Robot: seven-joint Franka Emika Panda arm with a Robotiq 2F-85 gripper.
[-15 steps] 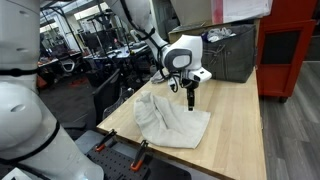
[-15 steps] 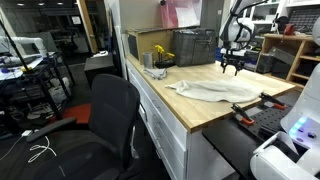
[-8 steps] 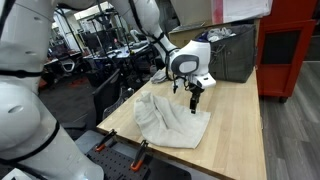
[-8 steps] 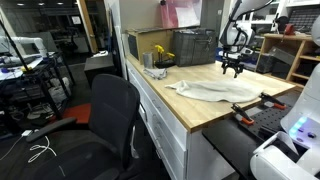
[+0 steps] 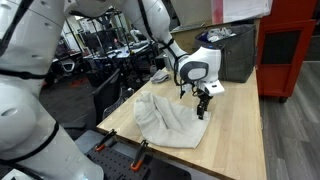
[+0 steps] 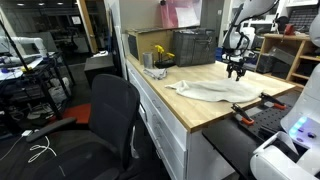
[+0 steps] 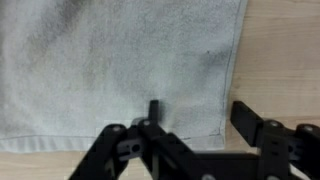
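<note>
A pale grey towel lies crumpled on the light wooden table; it also shows as the towel and fills the upper left of the wrist view as the towel. My gripper hangs just above the towel's edge, fingers pointing down, also seen as the gripper. In the wrist view the gripper stands open, its jaws on either side of the towel's hemmed corner. Nothing is held between the fingers.
A dark mesh bin stands at the back of the table, with a yellow object beside it. Orange-handled clamps sit at the table's near edge. A black office chair and a red cabinet flank the table.
The gripper has moved across the towel toward its corner and a little lower. The towel lies as before.
</note>
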